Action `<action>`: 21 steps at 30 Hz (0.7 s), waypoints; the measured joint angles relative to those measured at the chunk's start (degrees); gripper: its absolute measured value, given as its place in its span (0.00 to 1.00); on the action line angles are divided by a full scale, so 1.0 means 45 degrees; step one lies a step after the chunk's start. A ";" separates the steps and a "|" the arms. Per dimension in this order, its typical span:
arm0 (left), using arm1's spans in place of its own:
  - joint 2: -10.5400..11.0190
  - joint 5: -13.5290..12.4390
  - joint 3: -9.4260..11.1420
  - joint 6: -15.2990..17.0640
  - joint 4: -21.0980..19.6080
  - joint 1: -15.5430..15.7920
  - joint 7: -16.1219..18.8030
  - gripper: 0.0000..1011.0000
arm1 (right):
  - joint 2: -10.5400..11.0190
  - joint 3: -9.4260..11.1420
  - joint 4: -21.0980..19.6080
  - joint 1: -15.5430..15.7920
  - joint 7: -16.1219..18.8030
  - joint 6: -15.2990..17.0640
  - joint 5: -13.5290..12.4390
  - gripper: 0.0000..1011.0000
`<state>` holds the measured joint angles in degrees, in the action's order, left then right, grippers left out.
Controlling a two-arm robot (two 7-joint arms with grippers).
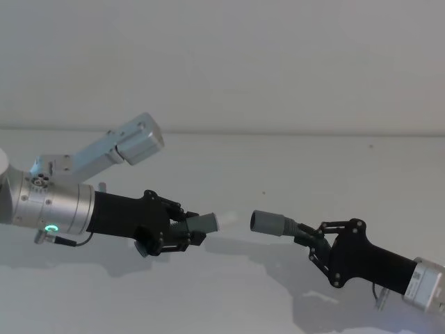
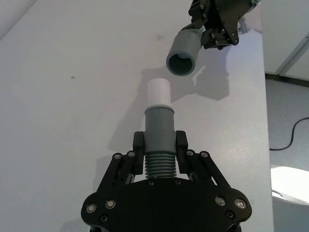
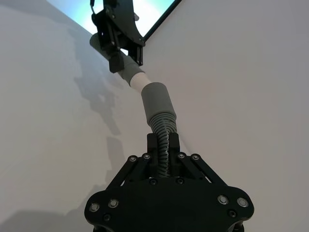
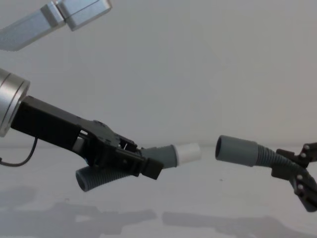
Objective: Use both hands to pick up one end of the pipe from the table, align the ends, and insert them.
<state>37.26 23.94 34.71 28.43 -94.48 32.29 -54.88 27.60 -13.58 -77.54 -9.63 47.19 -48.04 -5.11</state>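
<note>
Pipe halves up off the counter, white tip facing socket cuff, near but apart. Left end effector clamped on short piece, right end effector clamped on long piece. Could bump the rim if crooked.

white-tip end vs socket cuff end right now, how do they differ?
The white tip is narrow, with its opening not visible; the socket cuff is wider, grey, and open-mouthed in the left wrist view. The tip sits on the short piece clamped in the left gripper; the cuff is on the long piece in the right gripper. The tip angles slightly upward; the cuff lies nearly level. Both are held off the table, facing each other across a gap.
</note>
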 joint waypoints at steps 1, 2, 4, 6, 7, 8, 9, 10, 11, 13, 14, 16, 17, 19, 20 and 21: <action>0.0002 0.0010 0.0017 0.0001 0.0000 0.0015 -0.0011 0.37 | -0.0011 0.0004 0.0033 -0.0012 -0.0057 -0.0081 0.0126 0.11; 0.0004 0.0020 0.0024 0.0001 0.0000 0.0021 -0.0025 0.37 | -0.0017 0.0006 0.0043 -0.0018 -0.0089 -0.0130 0.0211 0.11; 0.0006 0.0049 0.0062 0.0001 0.0006 0.0058 -0.0063 0.37 | -0.0031 0.0012 0.0063 -0.0032 -0.0148 -0.0195 0.0338 0.11; 0.0009 0.0080 0.0094 -0.0001 0.0023 0.0089 -0.0098 0.37 | -0.0060 0.0034 0.0086 -0.0044 -0.0264 -0.0286 0.0573 0.11; 0.0008 0.0092 0.0111 -0.0006 0.0033 0.0102 -0.0115 0.37 | -0.0067 0.0040 0.0089 -0.0045 -0.0292 -0.0305 0.0655 0.11; 0.0010 0.0104 0.0123 -0.0012 0.0040 0.0111 -0.0129 0.37 | -0.0076 0.0045 0.0092 -0.0047 -0.0331 -0.0320 0.0712 0.11; 0.0009 0.0116 0.0137 -0.0019 0.0050 0.0124 -0.0140 0.37 | -0.0087 0.0049 0.0094 -0.0048 -0.0356 -0.0332 0.0773 0.11; 0.0009 0.0136 0.0161 -0.0032 0.0063 0.0139 -0.0161 0.37 | -0.0102 0.0059 0.0097 -0.0051 -0.0417 -0.0352 0.0889 0.11; 0.0009 0.0144 0.0173 -0.0038 0.0072 0.0146 -0.0172 0.37 | -0.0111 0.0063 0.0097 -0.0051 -0.0446 -0.0363 0.0944 0.11; 0.0007 0.0166 0.0197 -0.0058 0.0093 0.0165 -0.0197 0.37 | -0.0128 0.0072 0.0099 -0.0052 -0.0513 -0.0379 0.1060 0.11; 0.0004 0.0186 0.0216 -0.0077 0.0108 0.0177 -0.0219 0.37 | -0.0148 0.0084 0.0099 -0.0055 -0.0577 -0.0387 0.1177 0.11; -0.0001 0.0211 0.0243 -0.0097 0.0130 0.0196 -0.0244 0.37 | -0.0167 0.0092 0.0099 -0.0058 -0.0654 -0.0396 0.1315 0.11; -0.0008 0.0229 0.0276 -0.0118 0.0156 0.0215 -0.0259 0.37 | -0.0170 0.0093 0.0099 -0.0058 -0.0677 -0.0399 0.1359 0.11; -0.0017 0.0245 0.0300 -0.0136 0.0178 0.0232 -0.0280 0.37 | -0.0180 0.0097 0.0100 -0.0060 -0.0727 -0.0404 0.1438 0.11; -0.0027 0.0262 0.0327 -0.0154 0.0202 0.0252 -0.0293 0.37 | -0.0189 0.0099 0.0099 -0.0062 -0.0775 -0.0406 0.1524 0.11; -0.0035 0.0271 0.0343 -0.0163 0.0216 0.0263 -0.0299 0.37 | -0.0195 0.0100 0.0097 -0.0062 -0.0818 -0.0407 0.1590 0.11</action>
<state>37.11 25.16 36.26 27.70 -93.51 33.47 -56.23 26.73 -13.13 -77.10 -9.91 43.51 -49.87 2.04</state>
